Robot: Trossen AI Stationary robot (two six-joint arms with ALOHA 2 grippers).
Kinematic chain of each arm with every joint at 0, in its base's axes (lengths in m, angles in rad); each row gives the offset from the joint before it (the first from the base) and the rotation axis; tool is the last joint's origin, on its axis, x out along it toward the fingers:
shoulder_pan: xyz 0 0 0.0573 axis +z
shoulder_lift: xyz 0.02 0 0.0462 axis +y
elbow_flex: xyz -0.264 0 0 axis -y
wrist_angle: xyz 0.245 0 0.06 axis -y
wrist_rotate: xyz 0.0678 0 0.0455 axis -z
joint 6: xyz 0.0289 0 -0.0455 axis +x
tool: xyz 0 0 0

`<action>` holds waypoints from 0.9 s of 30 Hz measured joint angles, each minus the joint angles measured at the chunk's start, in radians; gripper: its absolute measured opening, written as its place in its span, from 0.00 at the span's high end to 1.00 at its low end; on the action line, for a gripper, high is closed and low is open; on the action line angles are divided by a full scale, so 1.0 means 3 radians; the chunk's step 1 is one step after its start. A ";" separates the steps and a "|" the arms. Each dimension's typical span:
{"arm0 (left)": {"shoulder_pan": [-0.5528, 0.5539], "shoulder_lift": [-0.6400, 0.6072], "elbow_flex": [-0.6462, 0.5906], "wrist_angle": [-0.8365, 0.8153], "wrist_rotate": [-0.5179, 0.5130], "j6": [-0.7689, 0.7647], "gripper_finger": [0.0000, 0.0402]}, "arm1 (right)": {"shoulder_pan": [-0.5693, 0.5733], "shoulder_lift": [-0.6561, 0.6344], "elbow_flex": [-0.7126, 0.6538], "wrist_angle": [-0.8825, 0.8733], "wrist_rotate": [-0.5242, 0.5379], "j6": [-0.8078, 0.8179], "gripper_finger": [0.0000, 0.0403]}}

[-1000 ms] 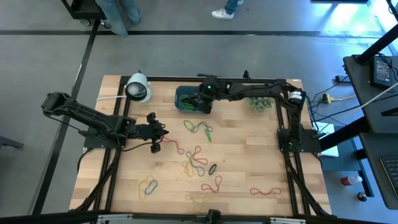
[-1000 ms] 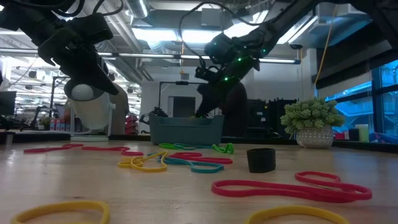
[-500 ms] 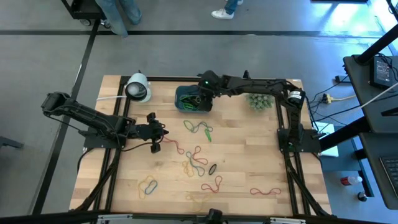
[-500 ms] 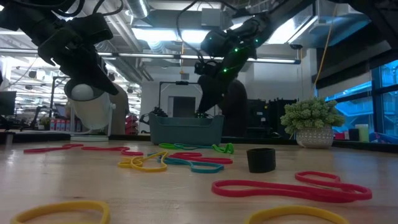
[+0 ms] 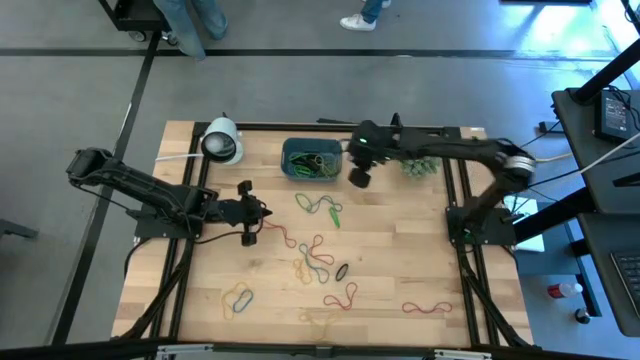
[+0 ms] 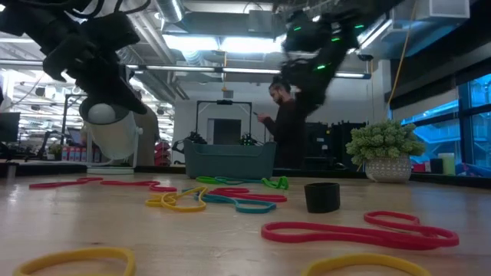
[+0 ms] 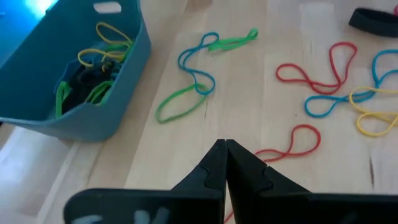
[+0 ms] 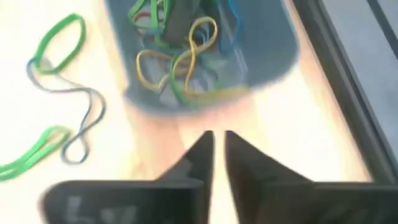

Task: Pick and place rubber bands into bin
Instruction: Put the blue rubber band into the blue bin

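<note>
I see the right end effector (image 5: pixel 359 178) pinched narrow, empty, just beside the small teal-blue plastic bin (image 5: pixel 312 159) near the wooden tabletop's (image 5: pixel 400 250) far edge. Thin coloured rubber bands (image 5: pixel 318 262) lie mid-table. Left end effector (image 5: pixel 250 232) closed.

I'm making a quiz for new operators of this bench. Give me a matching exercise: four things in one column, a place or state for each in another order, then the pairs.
Things:
1. bin
2. left gripper
3. right gripper
4. black ring

Places or states:
A. lies on the wood among loose rubber bands
B. just beside the bin, empty
C. holds yellow, green and blue bands
D. shut, above a red band

Pairs: 1-C, 2-D, 3-B, 4-A
</note>
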State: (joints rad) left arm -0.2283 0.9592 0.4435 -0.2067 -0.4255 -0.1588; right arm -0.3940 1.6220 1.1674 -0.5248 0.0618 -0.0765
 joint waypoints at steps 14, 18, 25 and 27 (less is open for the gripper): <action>-0.0293 0.0409 0.0573 -0.0734 -0.0276 -0.0803 1.00 | 0.1603 -0.1739 -0.2729 0.2026 0.0228 0.1530 0.99; -0.0420 0.0698 0.0802 -0.1082 -0.0204 -0.1168 1.00 | 0.1961 -0.1712 -0.3181 0.2862 0.0516 0.1662 0.99; -0.0810 0.1330 0.1502 -0.2122 0.0129 -0.2098 1.00 | 0.2100 -0.1707 -0.3374 0.2992 0.0522 0.1799 0.99; -0.0958 0.1508 0.1684 -0.2330 0.0277 -0.2319 1.00 | 0.2094 -0.1707 -0.3374 0.3002 0.0527 0.1798 0.99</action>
State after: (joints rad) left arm -0.5157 1.4117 0.9486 -0.9056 -0.3423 -0.8544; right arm 0.2342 1.1099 0.1551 0.3757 0.2199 0.4629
